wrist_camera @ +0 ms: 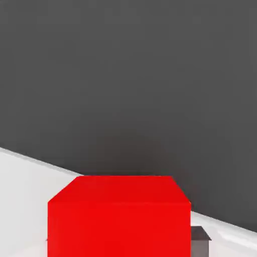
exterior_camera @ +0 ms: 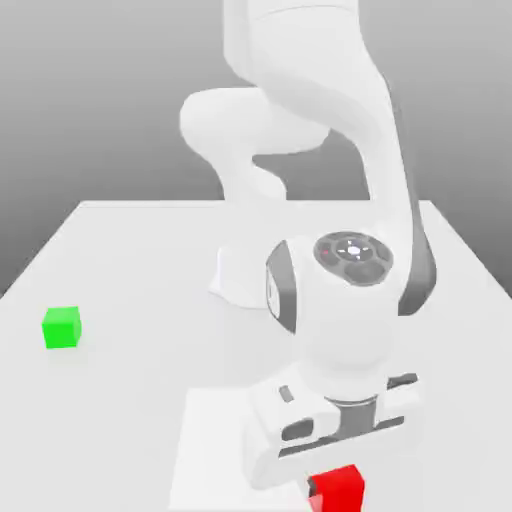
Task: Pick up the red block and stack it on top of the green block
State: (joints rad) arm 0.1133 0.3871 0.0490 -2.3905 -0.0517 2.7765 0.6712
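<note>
You have the red block (exterior_camera: 340, 487) at the near edge of the tabletop (exterior_camera: 130, 260), a little toward the exterior view's right of that edge's middle, and the arm's hand is bent down directly over it. In the exterior view the gripper (exterior_camera: 335, 478) sits low at the block, with the white hand body just above and partly in front of the cube, so that you see the cube's top and one front face below the housing. Whether the fingers are spread or pinching the block you cannot tell from these views, since the housing hides them in the exterior view. In the hand view the red block (wrist_camera: 119, 216) lies very close beneath the camera, its top face and one side face plain and evenly lit, and a small dark grey finger tip (wrist_camera: 200, 240) shows just beside one lower corner of the cube; contact there cannot be judged. The green block (exterior_camera: 61, 327) stands on its own near the tabletop's edge on the exterior view's left, about halfway along that edge, well apart from the red block and from the hand. The arm's white base (exterior_camera: 240, 275) stands at the middle of the tabletop, toward the far edge
</note>
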